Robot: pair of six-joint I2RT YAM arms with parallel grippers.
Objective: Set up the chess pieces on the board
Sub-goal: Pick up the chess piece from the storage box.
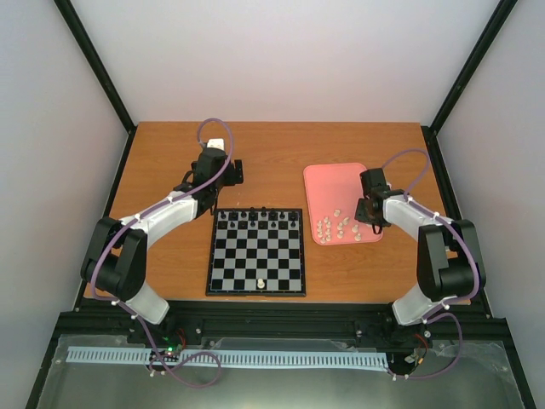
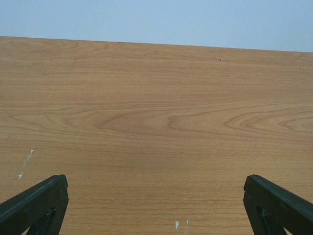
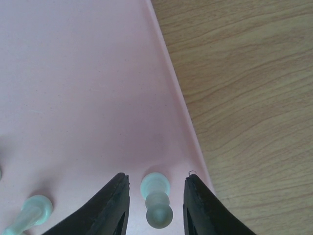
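Note:
The board [image 1: 255,256] lies at the table's middle, with black figures along its far rows and one cream-white piece [image 1: 260,283] near its front edge. Several more white chess pieces [image 1: 336,227] lie on the pink tray [image 1: 336,183]. My right gripper [image 1: 371,213] is low over the tray's right side. In the right wrist view its jaws [image 3: 157,178] stand open around a standing white piece [image 3: 156,200], with a gap on each side. Another piece [image 3: 32,210] lies to the left. My left gripper [image 2: 155,181] is open over bare wood, behind the board [image 1: 223,170].
The tray's right edge [image 3: 183,107] runs close beside the right finger, with wooden table [image 3: 244,98] beyond it. Black frame posts rise at the table's back corners. Both arm bases stand at the near edge.

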